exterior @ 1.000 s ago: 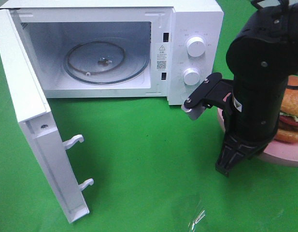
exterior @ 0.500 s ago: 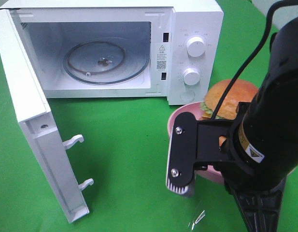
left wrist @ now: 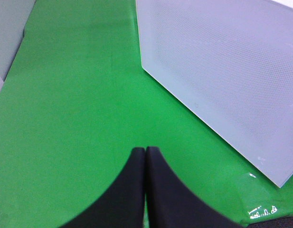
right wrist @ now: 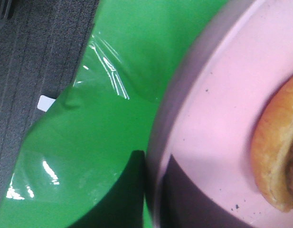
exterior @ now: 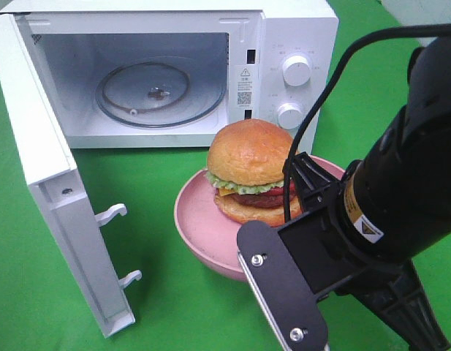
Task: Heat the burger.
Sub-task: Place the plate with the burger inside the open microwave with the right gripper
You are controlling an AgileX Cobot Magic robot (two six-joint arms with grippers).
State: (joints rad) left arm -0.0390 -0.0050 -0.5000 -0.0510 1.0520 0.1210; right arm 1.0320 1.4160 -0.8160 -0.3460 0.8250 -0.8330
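The burger [exterior: 251,164], with a shiny golden-brown bun, green lettuce and red slices, sits on a pink plate [exterior: 198,230] just in front of the open microwave [exterior: 294,40]. My right gripper [right wrist: 153,164] is shut on the plate's rim, one finger under it and one inside. The bun's edge [right wrist: 274,156] shows close by in the right wrist view. In the high view the right arm [exterior: 408,190] hides that grip. My left gripper [left wrist: 146,185] is shut on nothing, low over the green cloth beside the microwave door [left wrist: 222,71].
The microwave door [exterior: 57,197] stands swung out to the left, latch hooks facing the plate. A glass turntable [exterior: 159,91] lies inside the cavity. Two white knobs [exterior: 296,70] are on the front panel. Grey floor [right wrist: 37,57] shows past the cloth's edge.
The right arm has carried the plate with the burger from the far right leftward, to a spot in front of the microwave opening. The microwave and its door have not moved.
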